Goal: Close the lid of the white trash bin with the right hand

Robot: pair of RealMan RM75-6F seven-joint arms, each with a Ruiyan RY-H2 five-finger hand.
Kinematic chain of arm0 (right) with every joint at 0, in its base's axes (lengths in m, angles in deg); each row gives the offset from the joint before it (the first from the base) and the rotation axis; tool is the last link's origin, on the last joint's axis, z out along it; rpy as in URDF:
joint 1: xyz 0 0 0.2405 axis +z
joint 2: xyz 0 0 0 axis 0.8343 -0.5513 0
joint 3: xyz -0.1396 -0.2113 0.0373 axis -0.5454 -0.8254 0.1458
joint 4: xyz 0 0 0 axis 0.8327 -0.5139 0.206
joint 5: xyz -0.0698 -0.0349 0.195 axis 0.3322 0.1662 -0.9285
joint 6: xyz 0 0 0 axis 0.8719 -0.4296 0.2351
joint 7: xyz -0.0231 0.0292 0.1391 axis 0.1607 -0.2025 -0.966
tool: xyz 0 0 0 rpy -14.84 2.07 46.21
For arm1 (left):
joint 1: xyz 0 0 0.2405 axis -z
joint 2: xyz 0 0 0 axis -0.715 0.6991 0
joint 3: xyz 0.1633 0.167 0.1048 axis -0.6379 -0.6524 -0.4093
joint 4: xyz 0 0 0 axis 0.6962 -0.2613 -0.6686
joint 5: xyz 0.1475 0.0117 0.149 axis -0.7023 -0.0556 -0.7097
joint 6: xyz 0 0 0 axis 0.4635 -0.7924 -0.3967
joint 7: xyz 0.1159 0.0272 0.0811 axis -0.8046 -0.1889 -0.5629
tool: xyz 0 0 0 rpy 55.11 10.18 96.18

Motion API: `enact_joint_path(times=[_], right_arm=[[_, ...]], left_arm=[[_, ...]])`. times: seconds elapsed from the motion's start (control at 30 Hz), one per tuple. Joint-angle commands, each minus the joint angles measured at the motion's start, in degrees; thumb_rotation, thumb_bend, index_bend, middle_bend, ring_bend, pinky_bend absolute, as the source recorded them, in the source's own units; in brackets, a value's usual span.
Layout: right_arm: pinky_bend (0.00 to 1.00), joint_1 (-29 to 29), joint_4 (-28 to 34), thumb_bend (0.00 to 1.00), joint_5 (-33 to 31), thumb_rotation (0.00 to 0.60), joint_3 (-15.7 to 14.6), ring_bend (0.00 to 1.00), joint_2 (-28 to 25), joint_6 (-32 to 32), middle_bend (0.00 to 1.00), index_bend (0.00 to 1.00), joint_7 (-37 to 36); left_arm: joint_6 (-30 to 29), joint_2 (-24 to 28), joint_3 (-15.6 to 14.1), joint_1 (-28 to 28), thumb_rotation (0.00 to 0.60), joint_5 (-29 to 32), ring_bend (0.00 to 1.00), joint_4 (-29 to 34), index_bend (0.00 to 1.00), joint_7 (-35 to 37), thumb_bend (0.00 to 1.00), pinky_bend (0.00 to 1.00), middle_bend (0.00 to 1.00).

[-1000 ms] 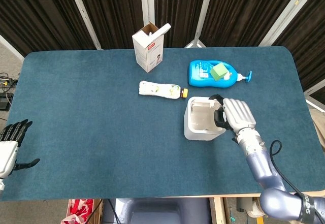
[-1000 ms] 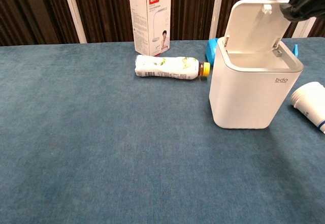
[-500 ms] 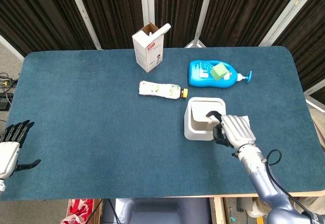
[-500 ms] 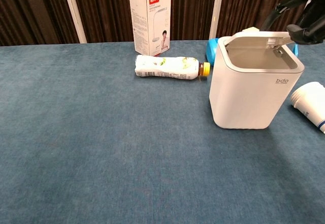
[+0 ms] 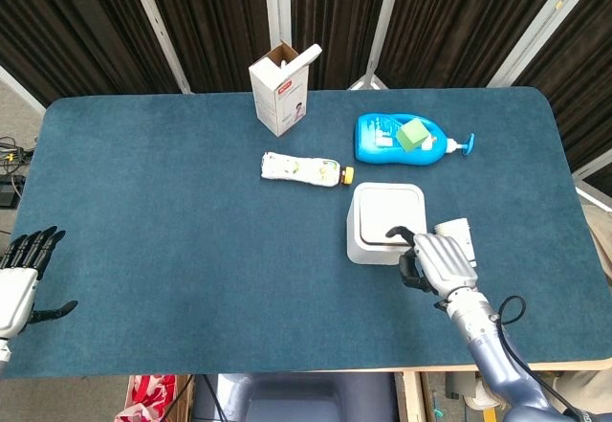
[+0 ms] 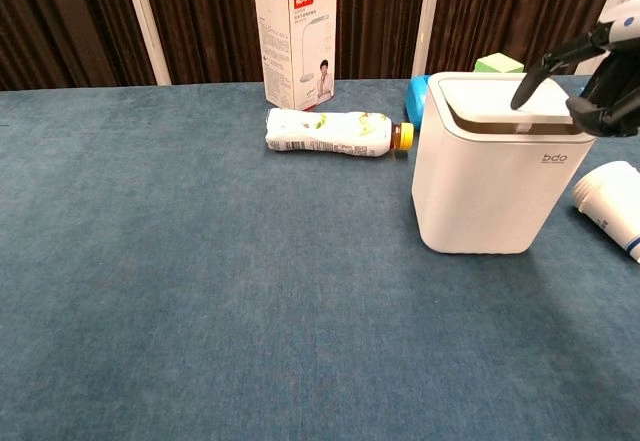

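Observation:
The white trash bin (image 5: 385, 223) stands right of the table's middle with its lid (image 6: 500, 96) almost shut, its front edge still a little above the rim. My right hand (image 5: 438, 261) hovers at the bin's near right corner. One of its fingers (image 6: 525, 89) reaches down to the lid's top and the others are curled in; it holds nothing. The same right hand (image 6: 603, 76) shows at the chest view's right edge. My left hand (image 5: 21, 274) hangs off the table's left edge, fingers spread and empty.
A paper cup (image 6: 612, 206) lies on its side just right of the bin. Behind the bin lie a blue detergent bottle (image 5: 397, 141) with a green block on it, and a small bottle (image 5: 304, 168). An open white carton (image 5: 280, 89) stands at the back.
The lid swung down from upright to almost shut. My right hand followed it, drawing back toward the table's near edge. The left hand stayed put.

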Motion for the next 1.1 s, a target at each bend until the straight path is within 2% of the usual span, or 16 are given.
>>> enact_joint_path(times=[0.03,0.2,0.73,1.1], right_arm=[[0.86,-0.22,-0.61,0.71,0.45,0.600,-0.46,0.88,0.81,-0.20,0.82,0.29,-0.01],[0.86,-0.41,-1.76,0.71,1.05,0.600,-0.94,0.88,2.33,-0.71,0.82,0.26,0.12],[0.86,-0.74,-3.84,0.71,0.84,0.600,-3.07,0.88,4.88,-0.33,0.82,0.25,1.50],[0.86,-2.77,-3.19,0.71,6.45,0.600,0.98,0.88,2.02,-4.89,0.82,0.24,-2.47]], left_arm=[[-0.01,0.01,-0.05,-0.02,0.600,-0.06,0.00,0.01,0.00,0.01,0.00,0.00,0.00],[-0.02,0.03,-0.06,-0.02,0.600,-0.08,0.00,-0.02,0.00,0.11,0.00,0.00,0.00],[0.19,0.07,-0.13,0.06,0.600,-0.04,0.00,0.02,0.00,0.01,0.00,0.00,0.00],[0.07,0.07,-0.09,-0.03,0.600,0.10,0.00,-0.05,0.00,0.04,0.00,0.00,0.00]])
